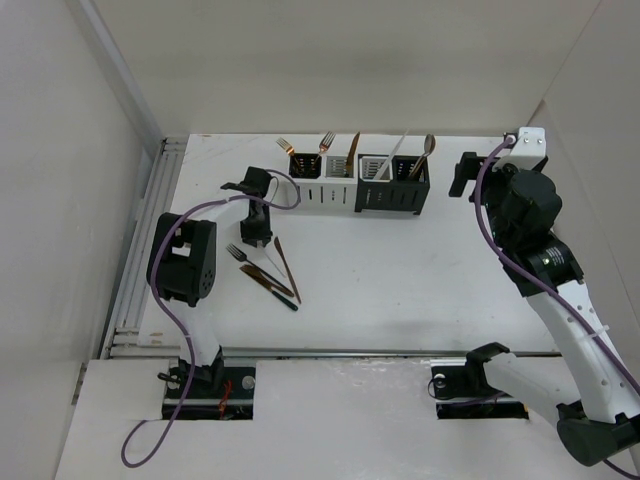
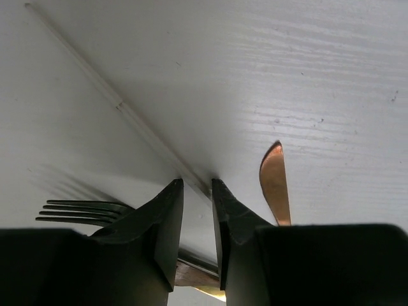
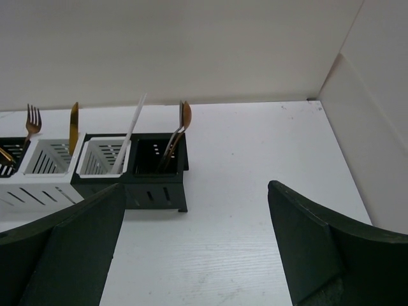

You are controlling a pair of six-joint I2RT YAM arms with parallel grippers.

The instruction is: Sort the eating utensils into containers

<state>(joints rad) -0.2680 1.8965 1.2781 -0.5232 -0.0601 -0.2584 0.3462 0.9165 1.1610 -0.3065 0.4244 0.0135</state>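
Picking a white stick (image 2: 121, 105) off the desk (image 2: 287, 64) seems the step in hand. The left tool (image 2: 197, 197) straddles it, jaws narrowly apart, not pinching. Next it must clench, lift and carry to the containers (image 1: 360, 190). The left wrist view shows this stick; from above it is a pale line against the desk. The right tool (image 3: 194, 248) hangs released, empty.

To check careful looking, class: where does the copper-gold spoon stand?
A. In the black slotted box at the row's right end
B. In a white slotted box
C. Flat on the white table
A: the copper-gold spoon stands, leaning, in the black slotted box at the right end of the row.
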